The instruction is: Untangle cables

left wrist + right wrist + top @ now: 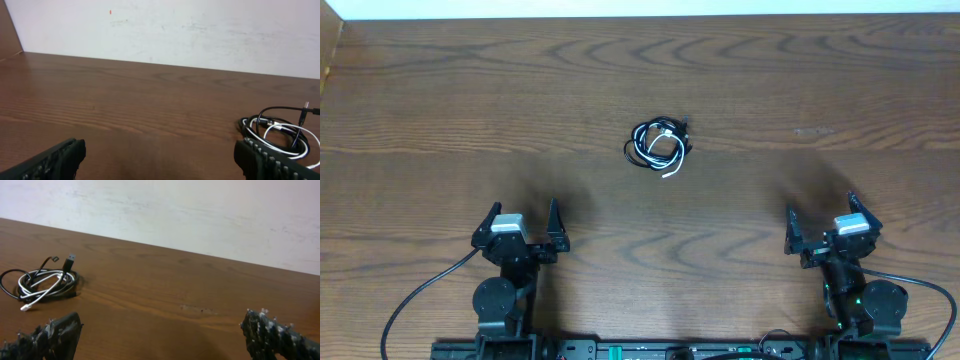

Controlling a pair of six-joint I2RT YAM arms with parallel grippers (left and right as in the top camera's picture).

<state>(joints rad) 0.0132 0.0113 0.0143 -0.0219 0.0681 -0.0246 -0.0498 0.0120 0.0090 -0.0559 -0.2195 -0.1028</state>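
The cables (658,146) are a thin black cord and a thin white cord coiled together in one small bundle at the table's middle, toward the far side. The bundle shows at the right in the left wrist view (280,131) and at the left in the right wrist view (42,282), with a black USB plug sticking up and a white plug end on the table. My left gripper (523,228) is open and empty near the front left. My right gripper (820,222) is open and empty near the front right. Both are well short of the cables.
The brown wooden table (470,110) runs to a white wall at the back. Thick black wires (420,295) trail from the arm bases at the front edge. A faint scuff mark (813,130) lies right of the cables.
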